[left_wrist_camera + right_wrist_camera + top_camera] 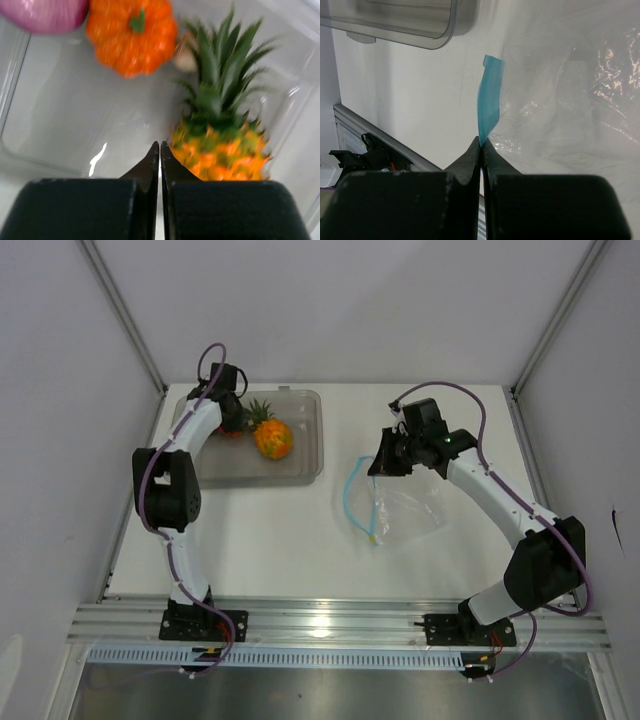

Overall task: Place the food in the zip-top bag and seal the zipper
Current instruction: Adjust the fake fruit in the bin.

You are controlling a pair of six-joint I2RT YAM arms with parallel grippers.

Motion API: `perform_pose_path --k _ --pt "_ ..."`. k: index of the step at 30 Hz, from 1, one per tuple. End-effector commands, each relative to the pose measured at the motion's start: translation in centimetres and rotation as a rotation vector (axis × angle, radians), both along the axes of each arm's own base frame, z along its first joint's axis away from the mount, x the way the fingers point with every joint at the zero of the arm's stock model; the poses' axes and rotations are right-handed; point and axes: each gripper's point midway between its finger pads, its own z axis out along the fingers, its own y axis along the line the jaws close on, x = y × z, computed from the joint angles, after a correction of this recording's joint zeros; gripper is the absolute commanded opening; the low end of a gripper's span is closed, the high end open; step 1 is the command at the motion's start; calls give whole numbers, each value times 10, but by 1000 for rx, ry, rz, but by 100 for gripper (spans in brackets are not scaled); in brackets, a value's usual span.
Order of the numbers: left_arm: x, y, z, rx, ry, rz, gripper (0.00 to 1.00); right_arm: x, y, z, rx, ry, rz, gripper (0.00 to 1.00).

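The left claw [159,145] is clenched on nothing inside the grey tray [55,120]. The pineapple [220,150] lies just right of its tips (not between them), with the pumpkin [131,35] ahead-left. The right claw [481,142] pinches the blue zipper [489,100], and the clear zip-top bag [570,90] spreads to its right.

Robotics lab test cell, by looks. White desk [300,540] was boxed in by plain white wall panels [330,310] on aluminium posts [120,310]. Left arm [170,490] and right arm [495,495] sat bolted to extruded aluminium rail [330,620] at near edge, with slotted cable duct [300,655] below. Props were toys: plastic pineapple [272,438] in clear tray [300,465].
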Motion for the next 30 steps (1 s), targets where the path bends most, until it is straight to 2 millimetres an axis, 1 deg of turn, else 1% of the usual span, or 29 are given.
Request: perform_pose_path --k 1,5,6,7,8,9,10,11,12,14,20,22,24,25,26,27,28,30 --pt "24 3 9 -58 -54 9 1 0 2 9 9 -32 -1 0" --pt "40 7 14 -93 -102 42 1 -1 2 6 2 -30 1 0" --pt "40 7 12 -92 -90 44 1 -1 2 5 0 -25 -1 0" --pt "47 7 18 -93 -103 42 1 -1 2 4 0 -25 1 0" --pt "55 3 11 -106 -87 32 1 -1 2 3 0 -22 0 0" --pt "56 1 6 -113 -72 25 1 0 3 4 3 -23 0 0" --pt "59 -8 9 -150 -73 -8 1 -1 3 4 4 -21 2 0" --pt "63 -11 3 -158 -63 -17 1 0 4 4 5 -21 1 0" --pt "63 -17 1 -180 -51 -33 1 1 4 3 7 -21 -2 0" --pt "63 -22 -1 -179 -45 -46 1 -1 6 2 8 -15 0 0" --pt "47 -26 -22 -180 12 -44 1 -2 10 3 17 -19 2 0" --pt "40 -30 -26 -194 28 -54 1 -3 11 2 19 -17 3 0" --pt "27 -40 -37 -214 52 -73 1 -5 13 2 23 -14 3 0" --pt "25 -45 -27 -223 30 -83 1 -5 13 3 26 -17 3 0" --pt "15 -51 -34 -231 49 -94 1 -6 14 3 27 -19 6 0" --pt "10 -59 -38 -258 52 -105 1 -6 15 4 31 -22 6 0" --pt "7 -65 -31 -277 42 -116 1 -7 15 4 34 -18 4 0" --pt "-10 -79 -41 -308 72 -140 1 -7 16 5 37 -19 2 0"
